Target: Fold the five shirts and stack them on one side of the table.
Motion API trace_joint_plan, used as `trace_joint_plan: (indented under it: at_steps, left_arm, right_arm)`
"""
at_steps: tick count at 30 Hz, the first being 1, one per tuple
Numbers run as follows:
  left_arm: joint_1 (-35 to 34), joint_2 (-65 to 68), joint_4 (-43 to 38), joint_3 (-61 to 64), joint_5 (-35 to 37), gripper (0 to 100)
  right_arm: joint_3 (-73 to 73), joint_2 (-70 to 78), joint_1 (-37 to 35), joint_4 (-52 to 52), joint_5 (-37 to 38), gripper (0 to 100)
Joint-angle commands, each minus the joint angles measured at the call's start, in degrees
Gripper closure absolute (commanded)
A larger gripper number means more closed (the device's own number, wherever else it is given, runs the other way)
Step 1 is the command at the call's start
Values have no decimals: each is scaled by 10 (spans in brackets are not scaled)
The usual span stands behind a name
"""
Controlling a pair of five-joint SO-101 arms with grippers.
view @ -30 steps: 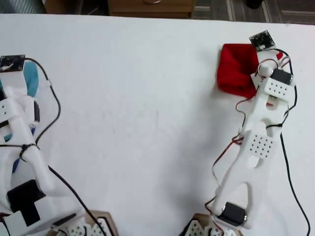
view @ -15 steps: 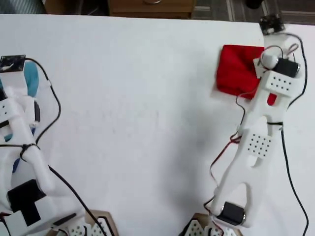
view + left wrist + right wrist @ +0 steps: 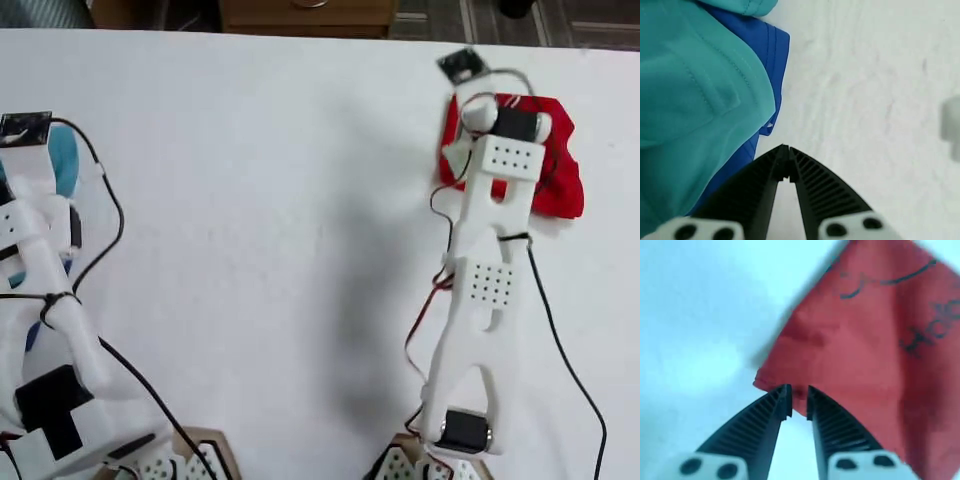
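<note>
White table (image 3: 250, 200) runs across the high view, with wooden furniture along the far edge. My right arm (image 3: 490, 270) stretches out to the far right of the table, over the red shirt (image 3: 562, 175), which lies there as a small bundle, rumpled along its outer side. Through the right wrist camera the jaws are almost together, with one corner of the red shirt nipped between their tips; I take that as a hold, though only a thin one.

My left arm (image 3: 40, 260) sits at the left edge of the table. Its jaws are pressed together on nothing, just above the bare table. Beside them the teal shirt (image 3: 685, 100) lies on top of the blue shirt (image 3: 776, 55).

I judge the red shirt is the step in hand: gripped by a corner, either for a last fold or for the trip over to the pile on the left.

The next move calls for a firmer bite. A single pinched corner will likely let the bundle fall open when lifted, so I'd want several layers between the jaws. Then a low, slow carry across the table, well apart as the two sides are, setting it down square on the teal shirt.
</note>
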Motion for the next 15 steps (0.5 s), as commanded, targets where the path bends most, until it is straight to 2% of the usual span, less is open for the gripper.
trace_joint_plan:
  at_steps: [1, 6, 11, 15]
  left_arm:
    - [-4, -25, -5, -2, -6, 968]
    - [-4, -25, -7, -2, -6, 968]
    - [-4, -25, -8, -2, -6, 968]
    - [-4, -24, -20, -2, -6, 968]
  right_arm:
    - [-24, 26, -1, 6, 5, 937]
    - [-24, 20, -5, 44, 16, 937]
    - [-19, -30, 11, 44, 64, 948]
    - [-18, -80, 20, 44, 66, 976]
